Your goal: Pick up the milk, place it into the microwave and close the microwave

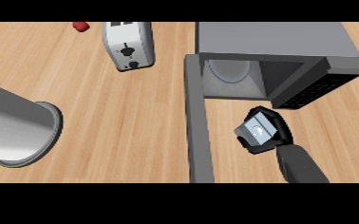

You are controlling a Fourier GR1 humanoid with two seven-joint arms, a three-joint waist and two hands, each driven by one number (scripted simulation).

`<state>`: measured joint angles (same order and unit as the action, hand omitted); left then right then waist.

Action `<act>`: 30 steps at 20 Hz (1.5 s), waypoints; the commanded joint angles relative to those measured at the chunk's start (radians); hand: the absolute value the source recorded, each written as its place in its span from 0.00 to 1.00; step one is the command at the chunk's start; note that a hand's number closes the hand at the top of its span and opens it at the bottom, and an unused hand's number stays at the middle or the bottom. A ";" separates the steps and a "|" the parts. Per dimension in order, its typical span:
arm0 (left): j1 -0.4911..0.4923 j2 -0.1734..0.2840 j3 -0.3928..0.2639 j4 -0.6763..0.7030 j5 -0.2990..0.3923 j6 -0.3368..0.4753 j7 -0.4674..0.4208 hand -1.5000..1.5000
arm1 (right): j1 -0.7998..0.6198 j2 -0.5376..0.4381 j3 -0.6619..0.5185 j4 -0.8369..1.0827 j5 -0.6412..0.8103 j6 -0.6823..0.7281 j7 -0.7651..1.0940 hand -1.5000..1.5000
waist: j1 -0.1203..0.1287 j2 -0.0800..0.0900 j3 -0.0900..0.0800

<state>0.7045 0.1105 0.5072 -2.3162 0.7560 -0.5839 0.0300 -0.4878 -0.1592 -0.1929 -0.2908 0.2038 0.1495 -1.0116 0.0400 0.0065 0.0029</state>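
Grey milk carton (pixel 257 130) sits inside the right hand (pixel 270 132), held above the wooden desk (pixel 126 123) just in front of the microwave (pixel 280 61) opening. Black fingers (pixel 270 115) curl over the carton's far and right sides and another black part shows at its near left corner, so the carton's pale top face shows between them; the hand is closed on the milk. Microwave door (pixel 198 123) stands swung out to the left of the hand, running toward the near edge of the view, and the cavity with its round turntable plate (pixel 231 71) is open. The dark control panel (pixel 312 88) juts out at the cavity's right, near the hand. Risks, as judged from here: the hand lies right of the cavity's centre, so a straight push forward could knock the carton or the knuckles on the control panel or the right wall; a tilted carton might tip over when let go on the turntable; a release made too near the front lip could leave the milk in the way of the door. Door closing would likely need a sweep from its outer side, and the forearm could foul the door on the way out. Left hand not seen. A toaster (pixel 128 45), a small red object (pixel 80 26) and a large metal pot (pixel 24 130) lie well apart to the left, out of the path.
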 commanded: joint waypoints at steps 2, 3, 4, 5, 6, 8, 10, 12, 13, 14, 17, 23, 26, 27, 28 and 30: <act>0.037 0.006 0.012 -0.063 0.098 -0.023 0.015 0.00 | 0.026 0.054 -0.074 0.010 -0.058 -0.115 -0.114 1.00 | -0.007 -0.001 0.000; -0.007 0.032 0.036 -0.054 0.117 0.020 0.026 0.00 | -0.017 0.061 -0.071 0.025 -0.054 -0.109 -0.078 1.00 | -0.011 0.001 0.000; 0.021 0.016 0.032 -0.092 0.128 0.026 0.037 0.00 | -0.018 0.064 -0.063 -0.003 -0.053 -0.091 -0.089 1.00 | -0.014 -0.003 0.000; 0.046 0.008 0.032 -0.126 0.152 0.049 0.055 0.00 | -0.020 0.072 -0.077 0.013 -0.066 -0.081 -0.090 1.00 | -0.008 -0.001 0.000; 0.060 -0.019 0.036 -0.093 0.127 -0.019 0.016 0.00 | -0.008 0.004 -0.072 0.020 -0.054 -0.046 -0.094 1.00 | -0.009 -0.003 -0.001; 0.019 0.011 0.042 -0.058 0.130 -0.008 0.037 0.00 | -0.039 0.054 -0.055 0.009 -0.038 -0.113 -0.065 1.00 | -0.017 -0.003 -0.001; 0.068 0.034 0.105 -0.067 0.190 -0.035 0.030 0.00 | -0.065 0.065 -0.053 -0.009 -0.035 -0.141 -0.038 1.00 | -0.013 -0.005 -0.001; 0.056 0.000 0.041 -0.115 0.165 0.021 0.069 0.00 | -0.092 0.062 -0.063 -0.009 -0.036 -0.174 -0.055 1.00 | -0.012 -0.001 0.000; 0.024 0.042 0.057 -0.124 0.186 0.065 0.092 0.00 | -0.118 0.085 -0.058 -0.017 -0.031 -0.209 -0.012 1.00 | -0.018 -0.002 -0.001; 0.014 0.013 0.055 -0.087 0.148 0.025 0.072 0.00 | -0.101 0.027 -0.058 -0.014 -0.034 -0.131 -0.036 1.00 | -0.020 -0.003 -0.001; 0.001 0.026 0.062 -0.039 0.168 0.010 0.088 0.00 | -0.184 0.045 -0.081 0.019 -0.047 -0.186 0.025 1.00 | -0.013 0.000 -0.001; -0.051 0.025 0.053 -0.041 0.131 0.020 0.086 0.00 | -0.362 -0.012 -0.097 0.068 -0.044 -0.198 0.173 1.00 | 0.002 0.008 -0.001; 0.036 -0.005 0.061 -0.098 0.165 -0.023 0.098 0.00 | -0.394 -0.061 -0.093 0.099 -0.030 -0.193 0.207 1.00 | 0.024 0.007 0.000; -0.056 0.053 0.063 -0.034 0.163 0.019 0.110 0.00 | -0.396 -0.013 -0.105 0.112 -0.038 -0.237 0.173 1.00 | 0.017 0.014 0.000; -0.062 0.020 0.042 -0.014 0.107 -0.002 0.098 0.00 | -0.437 -0.045 -0.102 0.121 -0.034 -0.203 0.226 1.00 | 0.019 0.015 0.000; -0.018 0.031 0.069 -0.045 0.163 -0.039 0.092 0.00 | -0.419 -0.064 -0.098 0.134 -0.023 -0.207 0.195 1.00 | 0.043 0.019 0.001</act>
<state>0.6666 0.1374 0.5650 -2.3093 0.9011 -0.5950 0.1170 -0.8641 -0.1934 -0.2855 -0.1847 0.1760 -0.0542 -0.8424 0.0590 0.0203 0.0038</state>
